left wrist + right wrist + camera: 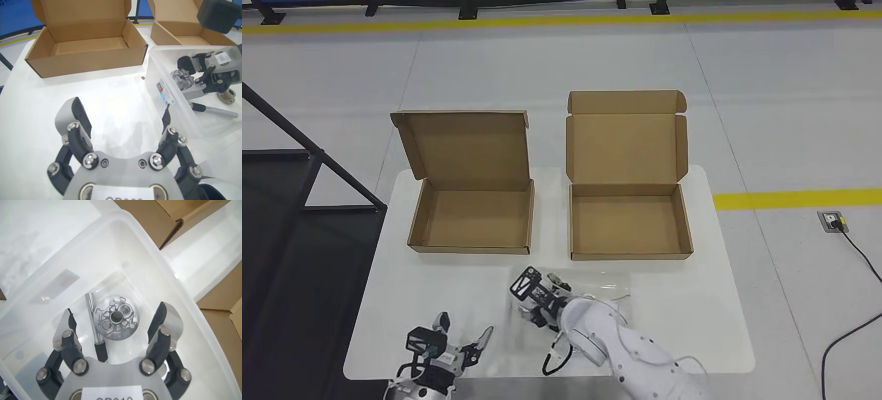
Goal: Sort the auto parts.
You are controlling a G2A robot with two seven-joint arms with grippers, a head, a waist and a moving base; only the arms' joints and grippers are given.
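A clear plastic bin (151, 256) stands on the white table (392, 300) and holds metal auto parts. In it lie a round slotted hub (116, 319), a steel rod with a black end (93, 317) and a flanged fitting (226, 96). My right gripper (115, 310) is open inside the bin, with one finger on each side of the hub (180, 78) and not touching it. The rod lies between the hub and one finger. My left gripper (121, 108) is open and empty over bare table beside the bin wall (160, 75), near the front edge (465, 328).
Two open cardboard boxes stand behind the bin, both with nothing inside: the left box (472, 215) and the right box (627, 222), lids raised. A small brown crumb (143, 77) lies between the left box and the bin.
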